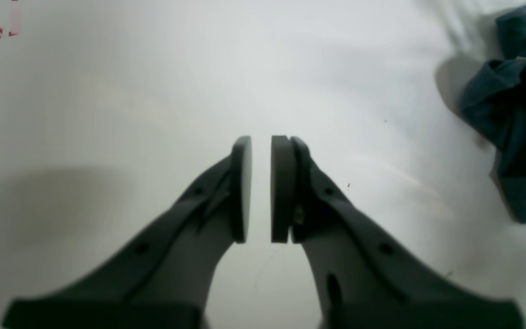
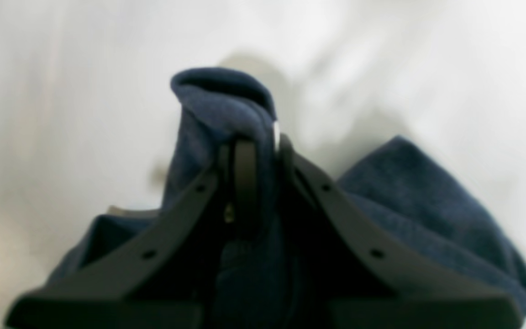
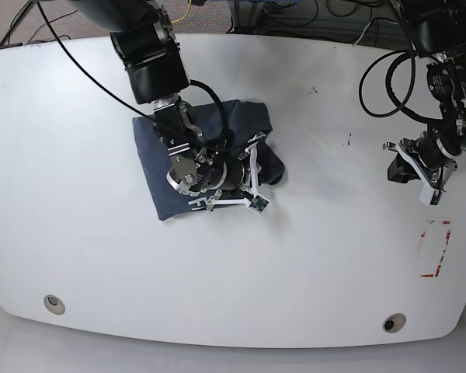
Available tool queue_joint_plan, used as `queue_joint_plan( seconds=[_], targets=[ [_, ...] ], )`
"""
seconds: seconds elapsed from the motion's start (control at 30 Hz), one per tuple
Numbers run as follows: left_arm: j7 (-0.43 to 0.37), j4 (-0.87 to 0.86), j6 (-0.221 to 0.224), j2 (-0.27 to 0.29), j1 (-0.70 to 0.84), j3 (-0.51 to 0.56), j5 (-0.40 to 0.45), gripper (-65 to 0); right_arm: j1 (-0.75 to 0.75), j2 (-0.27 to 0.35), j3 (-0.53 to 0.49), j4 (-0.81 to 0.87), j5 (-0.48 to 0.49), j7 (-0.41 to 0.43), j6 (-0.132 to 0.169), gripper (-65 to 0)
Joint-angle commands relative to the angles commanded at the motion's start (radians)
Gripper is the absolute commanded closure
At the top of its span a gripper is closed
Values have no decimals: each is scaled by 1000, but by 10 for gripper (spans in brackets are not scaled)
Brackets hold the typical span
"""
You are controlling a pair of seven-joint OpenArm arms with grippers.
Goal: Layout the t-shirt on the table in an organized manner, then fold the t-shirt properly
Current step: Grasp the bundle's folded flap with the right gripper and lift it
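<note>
Left gripper [image 1: 261, 189] fingers [image 1: 241, 187] slightly parted — empty, above the table [image 1: 107, 114], t-shirt [image 1: 514, 119] bunched at right edge.

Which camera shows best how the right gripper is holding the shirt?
The right wrist view: the right gripper is shut on a raised fold of the shirt, seen close though blurred. The base view shows the whole bunched shirt, but the arm hides the pinch. The left wrist view catches only a shirt edge.
</note>
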Motion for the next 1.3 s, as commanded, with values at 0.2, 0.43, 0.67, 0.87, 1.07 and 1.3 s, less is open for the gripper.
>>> queue_joint_plan(
  seconds=[0.2,0.43,0.67,0.87,1.07,1.3],
  targets=[
    [0,-2,0,2,2,3,3,-64,-8,29,2,169,0,-103,0,-43],
    [0,-2,0,3,8,6,3,-64,-6,91,2,285,0,-176,0,-43],
    [-2,-2,0,3,9,38,5,-64,15,153,2,292,2,-190,0,-48],
    [-2,-2,0,3,8,69,5,-64,29,170,2,229,6,-184,0,-49],
    [-2,-2,0,3,5,97,3,-64,26,163,2,199,2,-180,0,-222],
    [-2,-2,0,5,3,106,2,-64,-6,144,5,230,8,-107,0,-599]
  ],
)
